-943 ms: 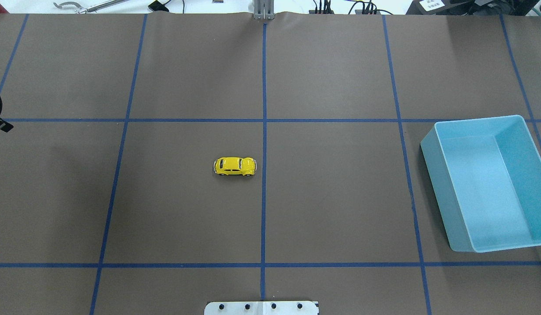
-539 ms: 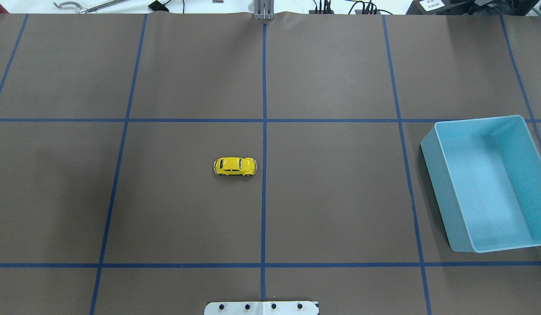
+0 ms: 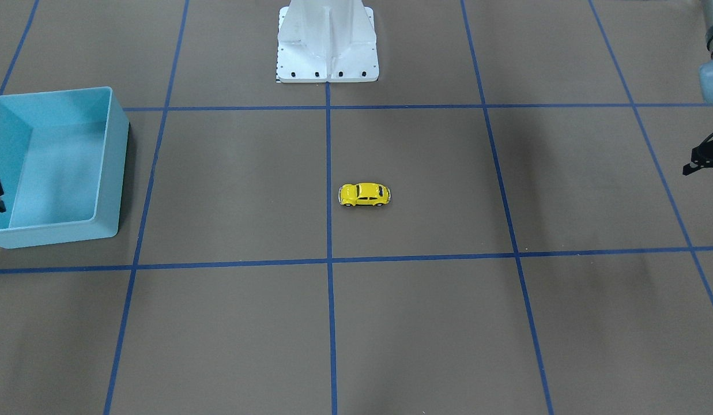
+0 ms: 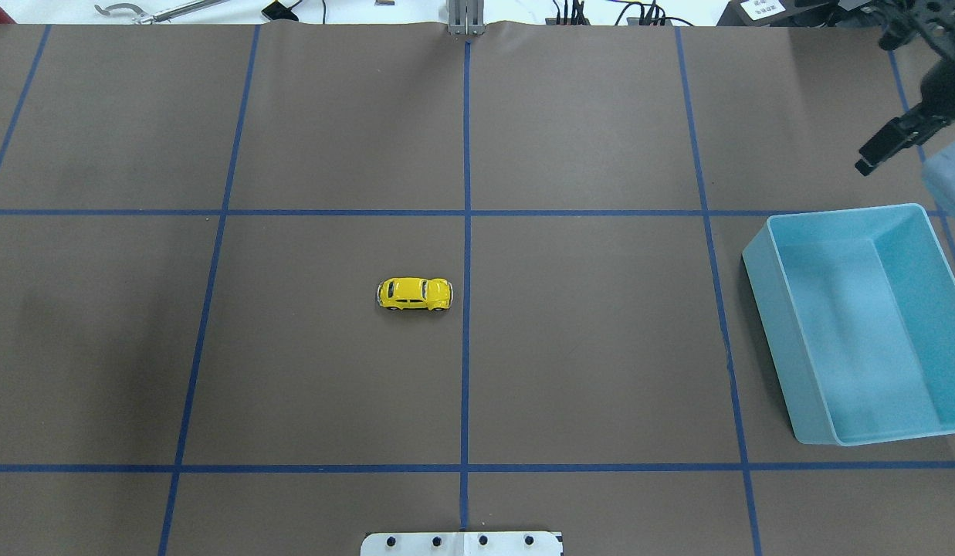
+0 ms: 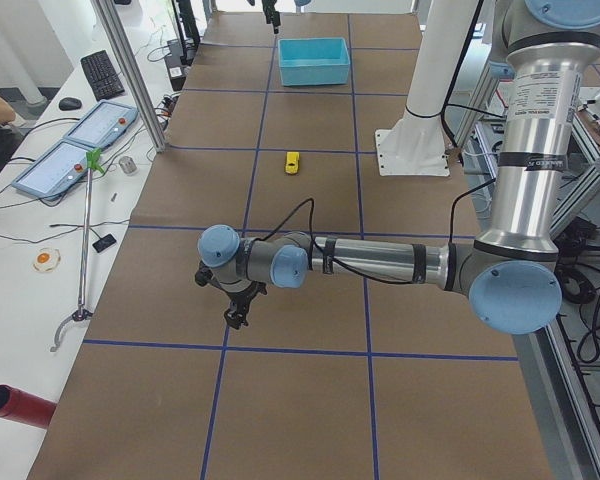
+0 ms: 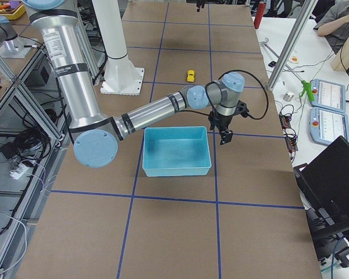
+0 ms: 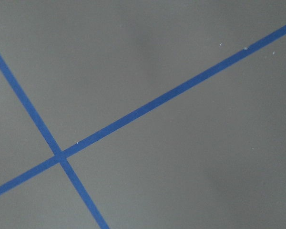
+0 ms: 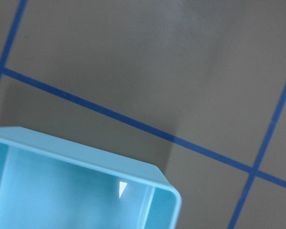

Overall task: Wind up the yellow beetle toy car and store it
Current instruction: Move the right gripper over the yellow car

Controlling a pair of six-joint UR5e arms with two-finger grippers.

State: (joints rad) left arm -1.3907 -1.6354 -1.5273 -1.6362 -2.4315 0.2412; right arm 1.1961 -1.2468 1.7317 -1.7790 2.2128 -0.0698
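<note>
The yellow beetle toy car (image 4: 414, 294) stands on its wheels near the middle of the brown table, just left of the centre tape line; it also shows in the front view (image 3: 364, 195) and both side views (image 5: 292, 162) (image 6: 190, 75). The light-blue bin (image 4: 778, 363) sits empty at the table's right end (image 3: 111, 173) (image 8: 86, 155). My right gripper (image 4: 878, 150) hangs above the table beside the bin's far corner (image 6: 225, 135). My left gripper (image 3: 699, 160) hangs over the left end of the table (image 5: 236, 316), far from the car. I cannot tell whether either is open or shut.
The white robot base plate (image 3: 327, 46) stands at the near edge, in line with the car. Blue tape lines (image 7: 133, 114) grid the table. Control pads and a grabber stick (image 5: 85, 240) lie beyond the far edge.
The left gripper has slid out of the overhead view's left edge. The right gripper has come into that view at the upper right. Car and bin have not moved.
</note>
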